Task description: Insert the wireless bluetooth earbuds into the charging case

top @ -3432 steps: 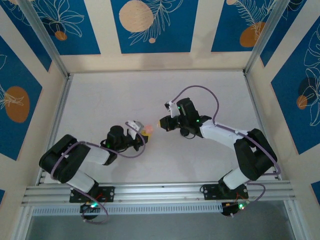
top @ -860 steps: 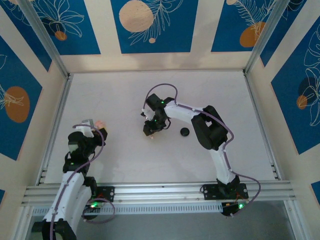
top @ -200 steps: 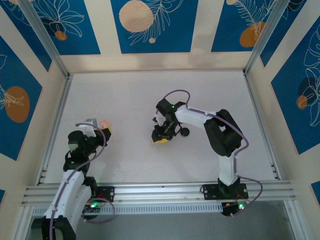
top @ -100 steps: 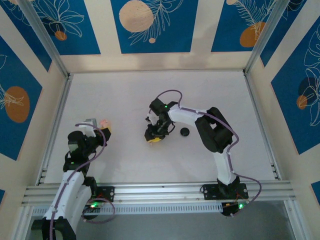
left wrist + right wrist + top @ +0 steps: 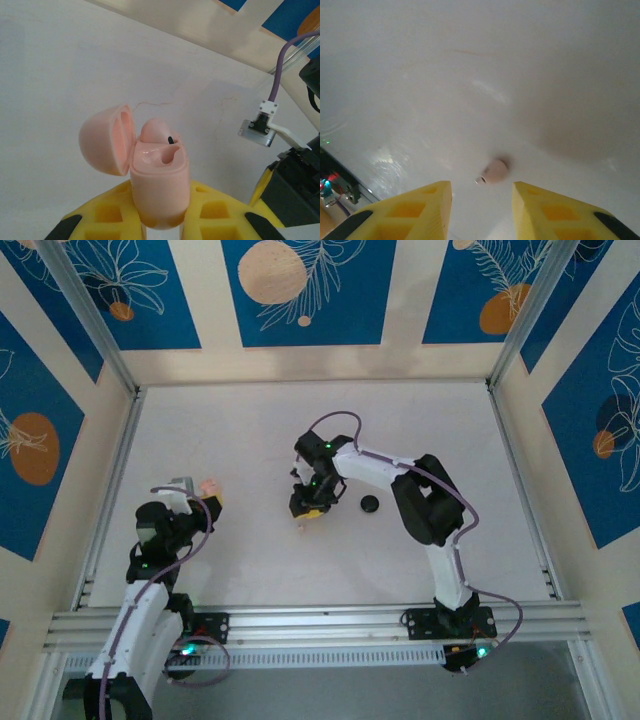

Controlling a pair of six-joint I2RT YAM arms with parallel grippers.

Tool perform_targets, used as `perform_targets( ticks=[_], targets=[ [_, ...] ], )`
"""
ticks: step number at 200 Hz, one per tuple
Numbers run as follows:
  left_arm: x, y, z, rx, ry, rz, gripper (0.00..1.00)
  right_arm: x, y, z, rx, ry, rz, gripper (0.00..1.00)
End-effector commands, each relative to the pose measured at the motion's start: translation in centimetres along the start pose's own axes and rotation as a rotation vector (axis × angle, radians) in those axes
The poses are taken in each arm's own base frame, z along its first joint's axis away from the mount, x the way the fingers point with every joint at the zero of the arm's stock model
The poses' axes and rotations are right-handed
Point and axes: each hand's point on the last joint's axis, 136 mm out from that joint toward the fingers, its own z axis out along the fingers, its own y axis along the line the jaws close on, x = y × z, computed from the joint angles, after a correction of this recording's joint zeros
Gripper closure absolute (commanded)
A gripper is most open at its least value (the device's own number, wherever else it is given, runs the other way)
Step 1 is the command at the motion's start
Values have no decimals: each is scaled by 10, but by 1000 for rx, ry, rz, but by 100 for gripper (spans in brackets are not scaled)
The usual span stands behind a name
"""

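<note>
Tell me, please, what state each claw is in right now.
Left claw: closed, holding the open charging case.
Right claw: open, empty, near the pale earbud.

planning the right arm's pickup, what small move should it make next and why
Probably ease the right gripper down and slightly forward, then close. The pale earbud lies loose on the table, just ahead of the gap between its open fingers, not yet gripped.

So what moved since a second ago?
The right pincer slid a little left over the table and hangs open above the pale earbud. The left pincer stayed clamped on the open pink case, and the black disc stayed put.
</note>
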Motion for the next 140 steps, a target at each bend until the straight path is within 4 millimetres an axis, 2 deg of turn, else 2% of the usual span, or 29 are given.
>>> perform_targets(
  ticks=[1,38,140],
  targets=[
    [-9,-5,-2,11,-27,35,88,22,-7,-17,61,27,103,63],
    [-11,-3,-4,-3,-40,34,89,26,-5,-3,35,72,127,64],
    [-13,-3,-5,-7,-46,44,89,20,7,32,17,148,86,65]
  ],
)
